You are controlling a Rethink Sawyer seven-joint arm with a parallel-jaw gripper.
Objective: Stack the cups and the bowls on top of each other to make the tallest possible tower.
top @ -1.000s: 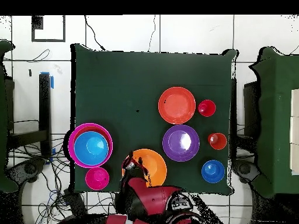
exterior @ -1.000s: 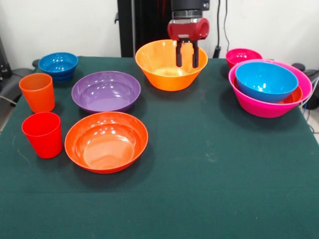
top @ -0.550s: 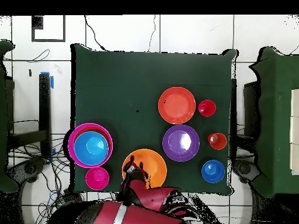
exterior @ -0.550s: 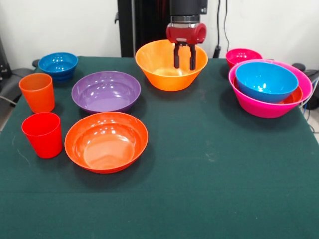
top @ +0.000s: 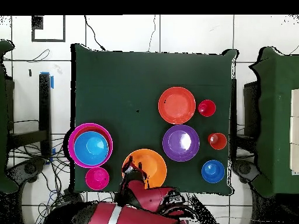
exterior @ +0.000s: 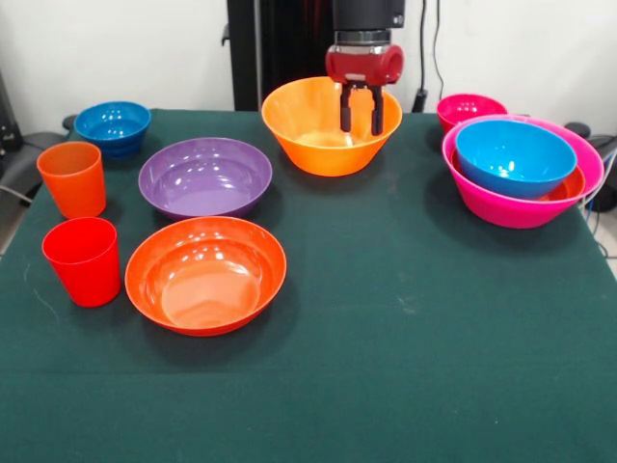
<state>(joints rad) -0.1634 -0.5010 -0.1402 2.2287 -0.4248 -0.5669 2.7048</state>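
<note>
My gripper (exterior: pixel 362 121) hangs open over the far inside of the yellow-orange bowl (exterior: pixel 323 147), with nothing between its fingers. In the overhead view the gripper (top: pixel 133 172) sits at that bowl's (top: pixel 149 166) left rim. The tower is a large pink bowl (exterior: pixel 521 204) holding a red-orange bowl (exterior: pixel 571 185) and a blue bowl (exterior: pixel 514 156). Behind it stands a small pink-red bowl (exterior: pixel 469 108). A purple bowl (exterior: pixel 204 177), a red-orange bowl (exterior: pixel 204 275) and a small blue bowl (exterior: pixel 113 123) stand apart. The orange cup (exterior: pixel 72 178) and red cup (exterior: pixel 83 260) stand upright at the left.
From above, the pink bowl (top: pixel 73 146) lies at the cloth's left edge, and the red cup (top: pixel 207 108), orange cup (top: pixel 217 140) and blue bowl (top: pixel 213 171) line its right side. Green cloth (exterior: pixel 434 338) covers the table.
The gripper has stayed open over the yellow-orange bowl, shifting only slightly sideways. The arm behind it has shifted a little. No bowl or cup has moved.
</note>
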